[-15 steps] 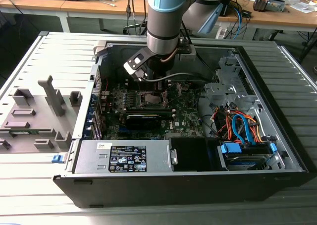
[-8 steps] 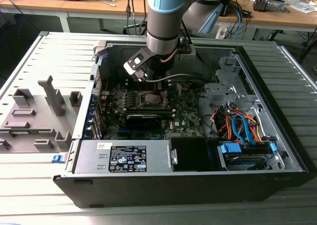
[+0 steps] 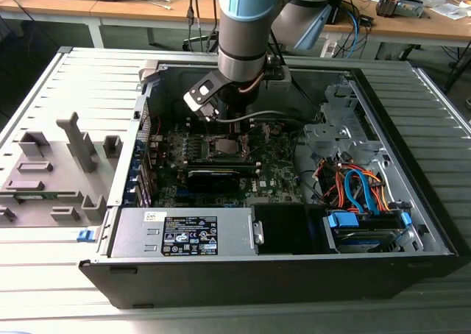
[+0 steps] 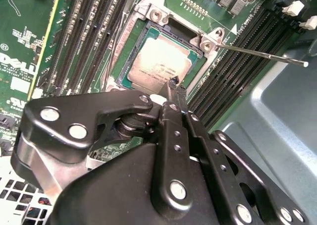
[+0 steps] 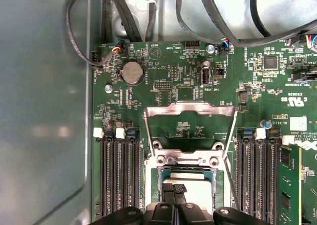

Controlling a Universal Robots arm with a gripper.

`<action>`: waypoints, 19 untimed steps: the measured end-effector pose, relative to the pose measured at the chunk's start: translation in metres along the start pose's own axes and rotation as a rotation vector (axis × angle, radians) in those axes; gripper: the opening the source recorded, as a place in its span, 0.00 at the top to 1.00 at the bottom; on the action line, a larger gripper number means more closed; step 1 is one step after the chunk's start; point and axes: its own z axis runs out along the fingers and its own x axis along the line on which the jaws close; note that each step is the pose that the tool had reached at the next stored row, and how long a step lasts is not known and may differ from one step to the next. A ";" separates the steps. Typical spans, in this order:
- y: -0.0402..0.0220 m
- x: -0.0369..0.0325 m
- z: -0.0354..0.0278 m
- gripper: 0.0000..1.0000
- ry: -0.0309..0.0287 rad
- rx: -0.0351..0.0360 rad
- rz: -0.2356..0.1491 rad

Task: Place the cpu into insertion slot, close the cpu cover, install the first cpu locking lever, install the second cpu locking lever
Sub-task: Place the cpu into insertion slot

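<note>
Silver-grey cpu (image 4: 157, 65) lies flat in the insertion slot (image 4: 148, 14): light, stiff, probably fragile, best taken by its edges. Gripper (image 4: 174, 85) closed on nothing, tips just above it.

My gripper (image 5: 174, 189), fingertips pressed together, sits over the edge of the cpu (image 5: 198, 190). The cpu lies in the insertion slot (image 5: 188, 160). The cpu cover (image 5: 188, 107) is swung open, off the cpu. Black memory slots (image 5: 116, 175) flank the socket on both sides. Coin battery (image 5: 132, 72) on green motherboard (image 5: 163, 56), black cables (image 5: 124, 17) past the board's edge, grey case wall (image 5: 44, 111) beside it.
</note>
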 end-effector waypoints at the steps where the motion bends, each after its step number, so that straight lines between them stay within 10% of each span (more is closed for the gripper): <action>1: 0.0000 0.0000 0.0000 0.89 0.0050 0.0000 0.000; 4: 0.0000 0.0000 0.0000 0.89 0.0200 -0.0002 0.000; 19: 0.0000 0.0000 0.0000 0.89 0.0463 -0.0005 0.000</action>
